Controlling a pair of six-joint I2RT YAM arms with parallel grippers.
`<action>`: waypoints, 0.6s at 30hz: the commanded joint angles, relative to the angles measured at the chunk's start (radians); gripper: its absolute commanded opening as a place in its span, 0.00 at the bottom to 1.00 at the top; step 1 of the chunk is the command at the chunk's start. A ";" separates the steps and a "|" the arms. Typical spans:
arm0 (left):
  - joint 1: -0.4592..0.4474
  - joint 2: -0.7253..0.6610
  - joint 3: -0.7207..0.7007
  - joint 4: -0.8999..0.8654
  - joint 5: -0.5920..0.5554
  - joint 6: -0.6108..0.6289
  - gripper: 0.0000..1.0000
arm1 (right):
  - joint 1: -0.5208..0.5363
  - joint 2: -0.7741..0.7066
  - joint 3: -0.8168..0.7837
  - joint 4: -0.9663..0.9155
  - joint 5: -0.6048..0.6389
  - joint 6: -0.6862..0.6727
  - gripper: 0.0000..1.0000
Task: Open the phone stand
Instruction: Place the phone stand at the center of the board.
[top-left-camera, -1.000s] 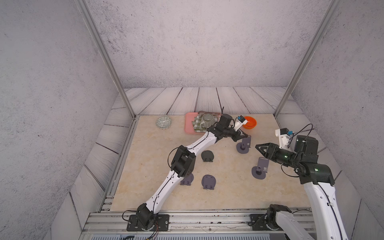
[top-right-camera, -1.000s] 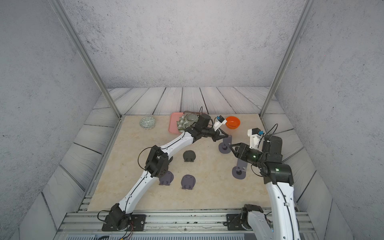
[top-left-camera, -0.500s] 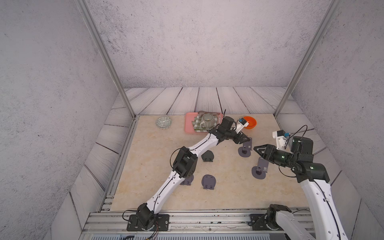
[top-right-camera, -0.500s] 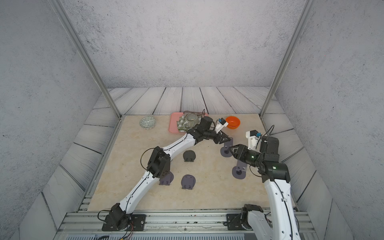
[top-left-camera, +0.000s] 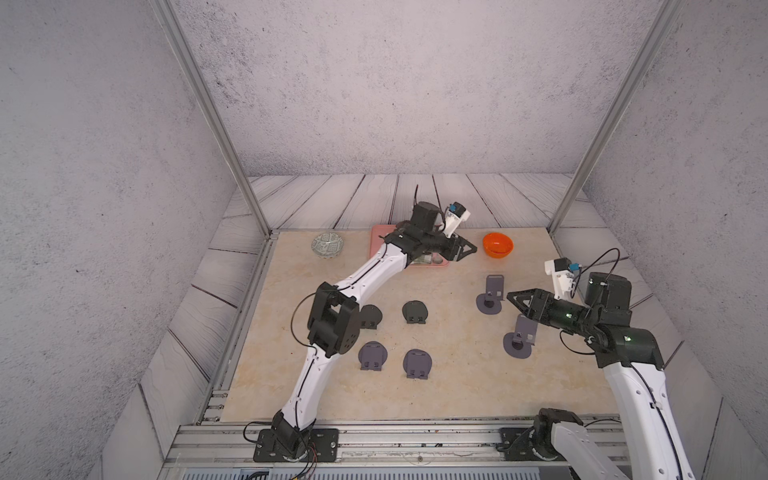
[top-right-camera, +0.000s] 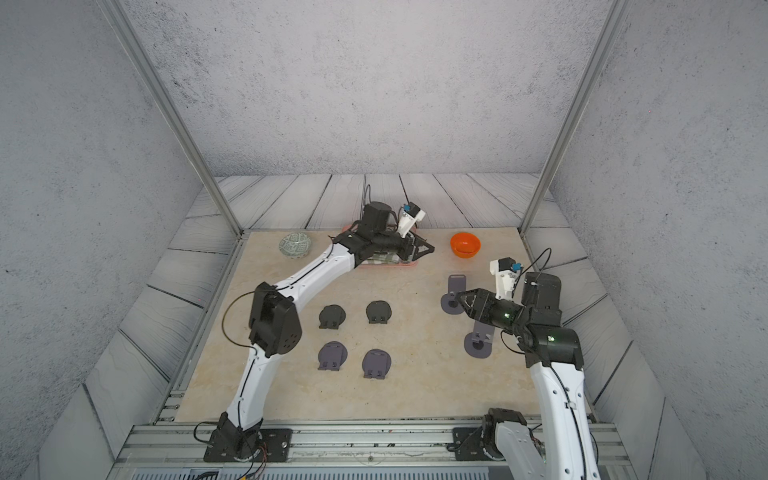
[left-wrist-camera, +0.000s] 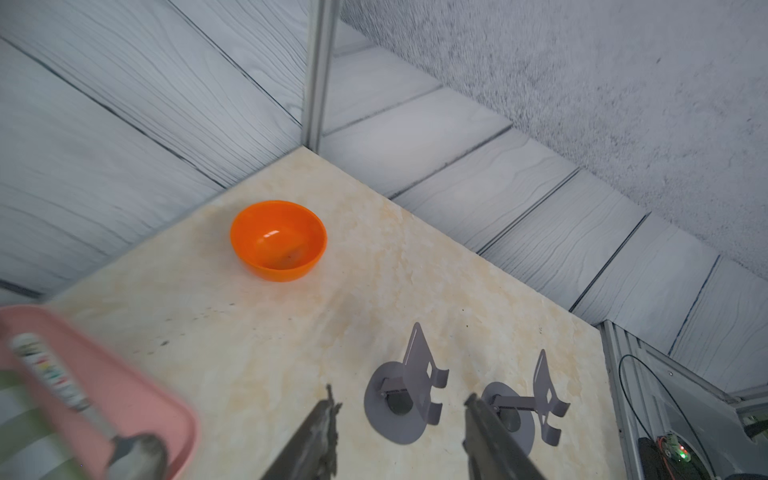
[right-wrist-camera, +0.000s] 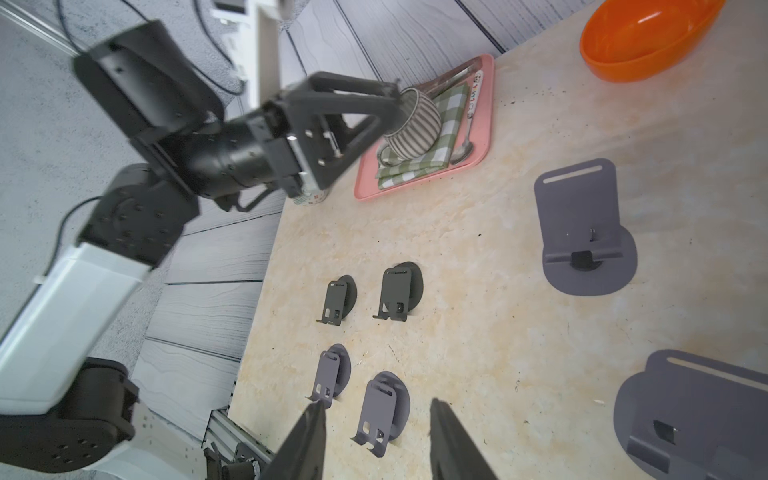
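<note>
**Clerk:** Item one, the phone stands?

**Arm:** Six on the table (top-left-camera: 457, 395). Two are opened on my right side. The far open stand (top-left-camera: 492, 293) has its back plate upright on its round base, and the near open stand (top-left-camera: 519, 337) is raised likewise. Four folded stands (top-left-camera: 414, 312) lie in a two-by-two block nearer my left arm.

**Clerk:** Item two, your fingers?

**Arm:** Left gripper (top-left-camera: 467, 252): fingers spread, nothing between them. It is raised over the right edge of the pink tray (top-left-camera: 377, 249), between the tray and the orange bowl (top-left-camera: 497, 244), apart from the far open stand. Right gripper (top-left-camera: 515, 300): fingers parted, empty. It hangs between the two open stands, with its tip high above the table.

**Clerk:** Remainder?

**Arm:** A striped cup (right-wrist-camera: 415, 124) on a checked cloth (right-wrist-camera: 415, 172) in the tray. A patterned bowl (top-left-camera: 327, 244) at the far left corner.
</note>
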 joint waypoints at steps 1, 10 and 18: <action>0.022 -0.156 -0.148 -0.095 -0.039 0.006 0.53 | 0.001 0.006 0.039 -0.010 -0.055 -0.047 0.44; 0.041 -0.584 -0.703 -0.097 -0.108 -0.087 0.53 | 0.092 0.030 -0.024 0.143 -0.084 0.037 0.44; 0.044 -0.831 -0.938 -0.122 -0.204 -0.119 0.55 | 0.350 0.147 -0.048 0.420 0.043 0.096 0.44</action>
